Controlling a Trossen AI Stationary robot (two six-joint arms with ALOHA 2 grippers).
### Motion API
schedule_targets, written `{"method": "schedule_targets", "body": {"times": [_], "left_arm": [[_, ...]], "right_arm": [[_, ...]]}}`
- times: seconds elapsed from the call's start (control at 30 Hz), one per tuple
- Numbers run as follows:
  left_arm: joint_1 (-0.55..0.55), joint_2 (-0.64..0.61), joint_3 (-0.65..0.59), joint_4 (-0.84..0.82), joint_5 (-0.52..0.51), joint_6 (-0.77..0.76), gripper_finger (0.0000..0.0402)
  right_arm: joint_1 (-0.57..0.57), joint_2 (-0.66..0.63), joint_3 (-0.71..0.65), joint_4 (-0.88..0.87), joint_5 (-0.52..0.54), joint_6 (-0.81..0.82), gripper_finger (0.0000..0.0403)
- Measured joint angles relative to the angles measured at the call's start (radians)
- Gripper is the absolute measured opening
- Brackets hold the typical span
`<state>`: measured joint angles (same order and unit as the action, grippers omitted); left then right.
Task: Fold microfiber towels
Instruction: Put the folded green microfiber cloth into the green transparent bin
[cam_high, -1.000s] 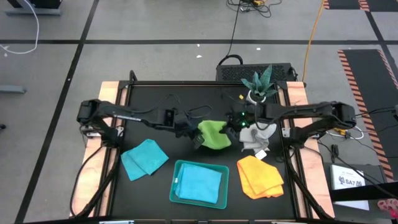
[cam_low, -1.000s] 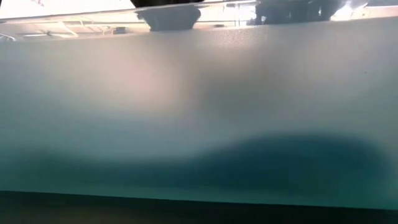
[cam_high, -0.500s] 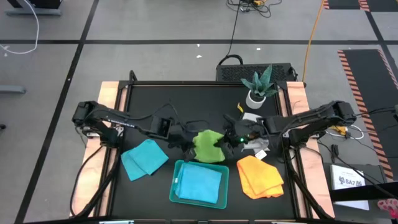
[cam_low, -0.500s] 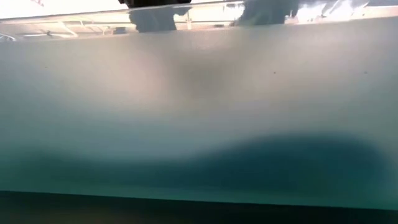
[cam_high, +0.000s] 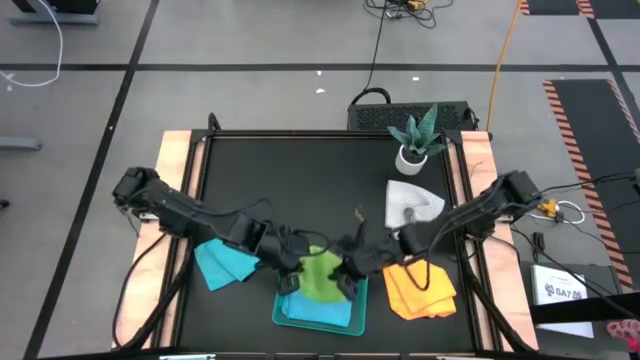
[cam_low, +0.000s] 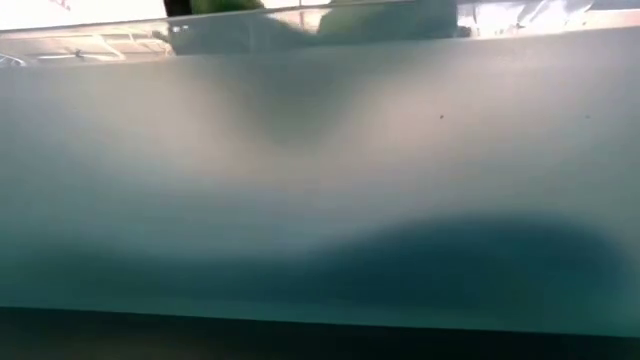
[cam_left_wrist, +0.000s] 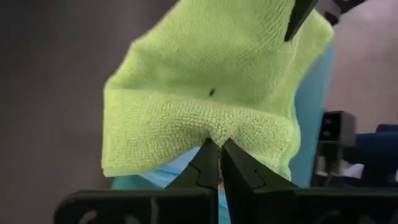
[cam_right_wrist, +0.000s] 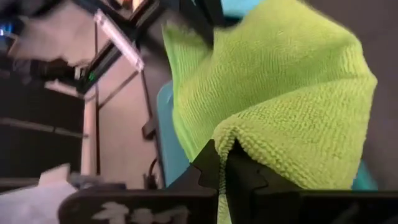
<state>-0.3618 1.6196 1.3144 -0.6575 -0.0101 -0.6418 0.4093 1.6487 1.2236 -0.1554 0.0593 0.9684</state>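
Observation:
The lime green towel hangs folded between my two grippers above the teal tray, which holds a turquoise towel. My left gripper is shut on the green towel's left side, and my right gripper is shut on its right side. A second turquoise towel lies flat left of the tray. The yellow-orange towel lies to the tray's right, and the grey-white towel farther back. In the low view the tray wall fills the picture, with green cloth just above it. My left gripper pinches a thick folded edge of the green towel between its two fingertips, slanting down from the table's left. The cloth puckers at the pinch and spreads away toward the other gripper. My right gripper pinches the opposite folded edge of the green towel between its fingertips, slanting down from the table's right. The cloth bunches at the pinch. Whether the towel's underside touches the tray, I cannot tell.
A potted plant in a white pot stands at the far right of the black table. Wooden side rails border the table. The table's far half is mostly bare mat.
Both grippers have carried the green towel from the table's middle toward the near edge, over the tray. The right gripper has also swung leftward, away from the grey-white towel. The towel stays held between them.

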Motion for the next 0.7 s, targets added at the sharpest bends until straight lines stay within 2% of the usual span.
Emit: {"method": "schedule_targets", "body": {"times": [0.3, 0.5, 0.7], "left_arm": [[-0.102, 0.026, 0.0, 0.033, -0.08, -0.16, 0.002], [-0.132, 0.093, 0.0, 0.042, -0.1, -0.168, 0.0006], [-0.134, 0.177, 0.0, 0.05, -0.073, -0.169, 0.0028]], "right_arm": [[0.088, 0.023, 0.02, -0.088, -0.03, 0.084, 0.0], [0.121, 0.027, 0.02, -0.159, 0.016, 0.105, 0.0], [0.124, 0.037, 0.011, -0.17, 0.029, 0.089, 0.0]]}}
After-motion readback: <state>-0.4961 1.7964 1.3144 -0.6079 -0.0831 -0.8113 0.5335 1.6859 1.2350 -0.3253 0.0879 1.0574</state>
